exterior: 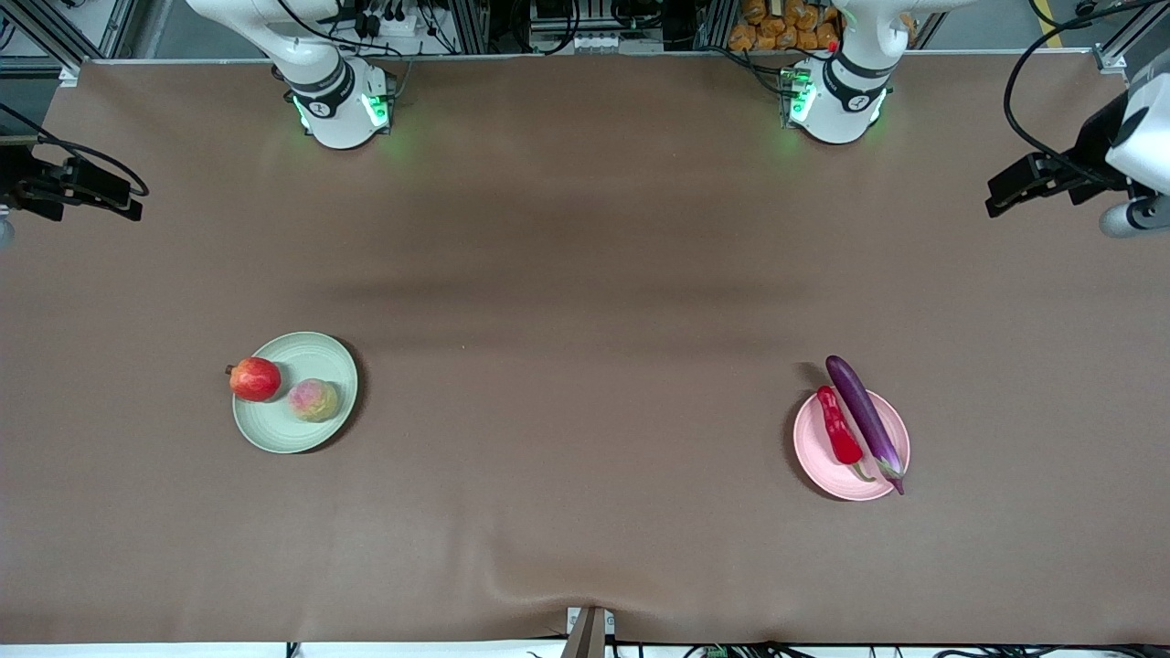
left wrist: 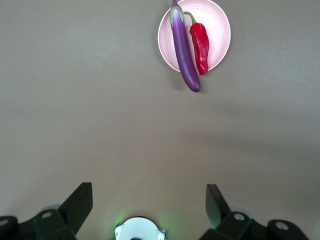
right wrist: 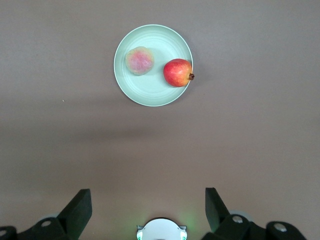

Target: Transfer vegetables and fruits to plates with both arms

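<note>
with eggplant (exterior: pixel 864 419) and pepper (exterior: pixel 838 426) on the pink plate (exterior: pixel 891 471) and fruits on the green plate (exterior: pixel 274 434), left end effector (left wrist: pixel 150 205) and right end effector (right wrist: pixel 148 206) hang wide open, empty, high above the tabletop (exterior: pixel 585 274).

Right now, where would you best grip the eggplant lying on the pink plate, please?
Probably mid-body, from straight above, fingers across its narrow width. The eggplant lies flat and long on the pink plate, with the red pepper close alongside, so one finger has little room there.

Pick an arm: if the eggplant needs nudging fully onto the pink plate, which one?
Left. The eggplant overhangs the pink plate toward the left arm's end; the left gripper is open, and its wrist view looks at it.
</note>
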